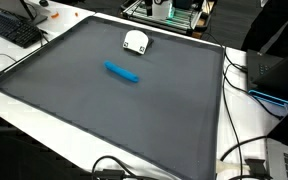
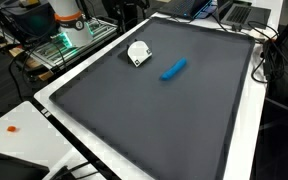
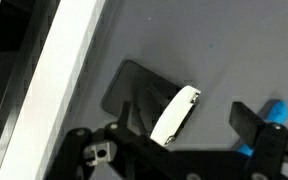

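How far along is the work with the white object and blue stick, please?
Done: nothing visible; white object and blue stick lie apart on the grey mat. In hand: the open gripper hangs above the white object, holding nothing. Left: any grasp and move.

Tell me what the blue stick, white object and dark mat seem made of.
Blue stick: likely plastic; smooth, evenly bright colour.
White object: probably hard plastic; slightly glossy shell.
Mat: perhaps rubber or fabric; matte dark grey, no glare.
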